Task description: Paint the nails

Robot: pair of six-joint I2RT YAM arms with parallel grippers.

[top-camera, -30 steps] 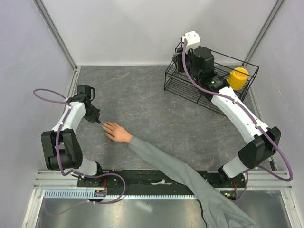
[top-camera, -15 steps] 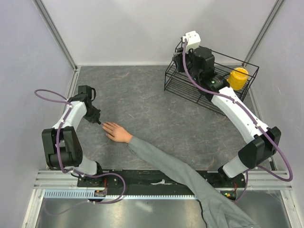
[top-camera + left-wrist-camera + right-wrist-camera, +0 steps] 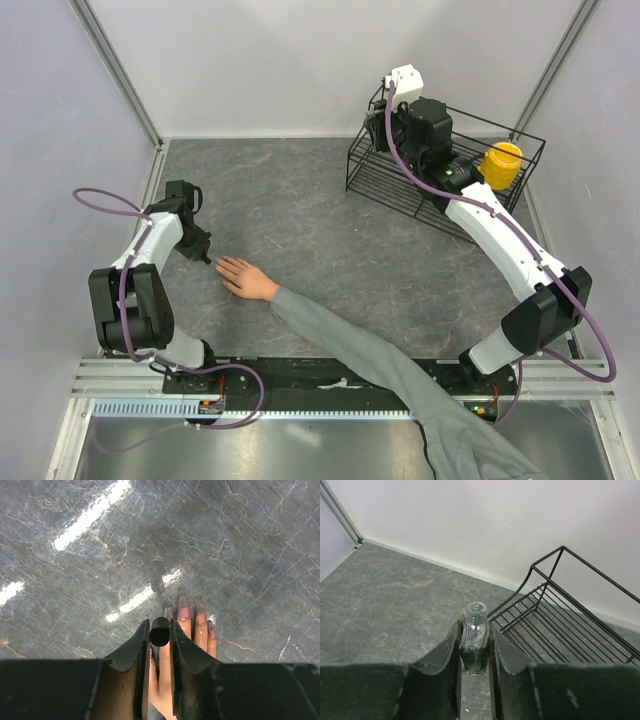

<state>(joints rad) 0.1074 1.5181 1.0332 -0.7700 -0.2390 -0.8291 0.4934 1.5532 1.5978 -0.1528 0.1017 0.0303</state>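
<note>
On my far left the left gripper (image 3: 205,257) sits low over the grey marbled table (image 3: 300,210), its jaws drawn narrow and pinching a small black cap (image 3: 160,631) that I see end-on from the wrist camera, round and dark between the two fingers. Directly beneath and just past it are the nails (image 3: 183,613), long and pinkish, at the tips of fingers stretched flat on the table and pointing away from the wrist camera; the cap hangs over the innermost one in view, though I cannot tell whether anything touches it. From above, the hand (image 3: 245,278) lies palm down near the left arm, fingertips toward the gripper, with a grey sleeve (image 3: 370,355) running back diagonally to the near right edge of the table. The middle of the table carries nothing I can name. Farther right and toward the back, the right gripper (image 3: 474,630) is clamped on a small glass bottle (image 3: 472,647), upright, its neck uncapped, dark contents in the lower half. It is held at the left end of a black wire basket (image 3: 375,175); I cannot tell whether the bottle rests on anything. A yellow container (image 3: 500,163) stands at the basket's right end.
</note>
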